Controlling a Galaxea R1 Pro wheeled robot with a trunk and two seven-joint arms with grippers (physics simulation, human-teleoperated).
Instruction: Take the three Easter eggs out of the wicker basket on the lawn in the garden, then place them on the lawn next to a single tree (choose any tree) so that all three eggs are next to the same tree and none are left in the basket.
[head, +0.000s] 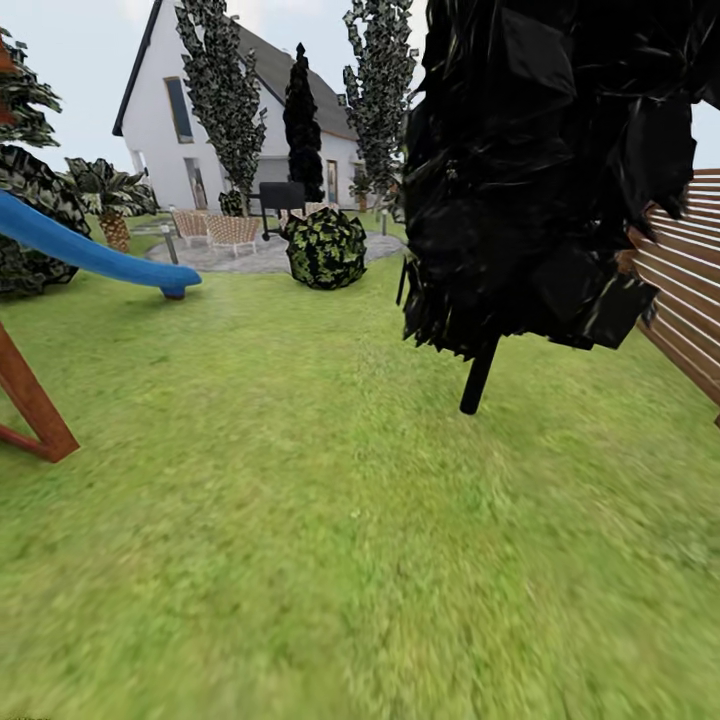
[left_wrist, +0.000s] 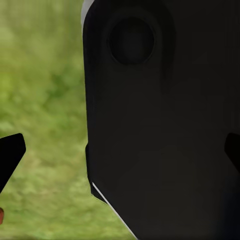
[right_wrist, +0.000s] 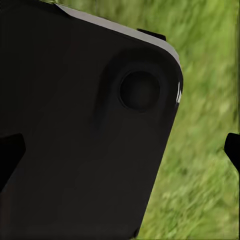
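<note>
A dark tree (head: 540, 180) is seen near right on the lawn (head: 300, 500); no writing is legible. Each hand's fingertips are spread apart.

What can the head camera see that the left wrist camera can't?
The head camera alone sees the garden: a white house, a blue slide, a round bush, a dark-leaved tree and a slatted fence. The left wrist camera alone sees, up close, a big black part of the robot and the dark fingertips of the left gripper. Both see the lawn.
</note>
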